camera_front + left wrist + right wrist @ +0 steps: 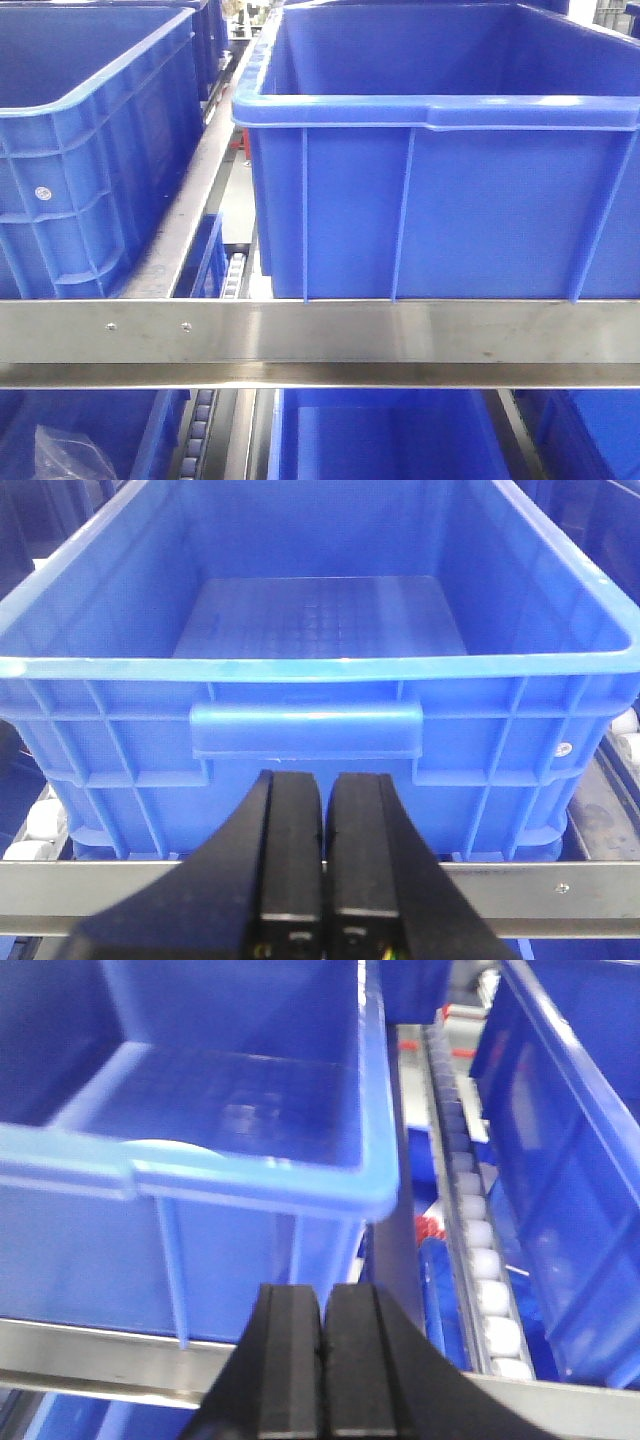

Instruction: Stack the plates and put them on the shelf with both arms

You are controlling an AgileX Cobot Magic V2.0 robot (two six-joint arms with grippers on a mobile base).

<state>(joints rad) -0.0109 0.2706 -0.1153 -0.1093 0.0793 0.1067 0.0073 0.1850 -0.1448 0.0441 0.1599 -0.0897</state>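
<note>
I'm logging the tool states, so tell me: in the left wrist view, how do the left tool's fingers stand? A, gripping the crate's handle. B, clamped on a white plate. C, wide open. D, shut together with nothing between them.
D: the left tool has its two black fingers pressed together, empty, short of the blue crate and its handle.

Blue crates (440, 190) crowd shelf (320, 335); narrow gap between.

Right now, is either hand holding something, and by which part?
Nothing is held. The left hand and right hand are both closed with nothing between the fingers.
</note>
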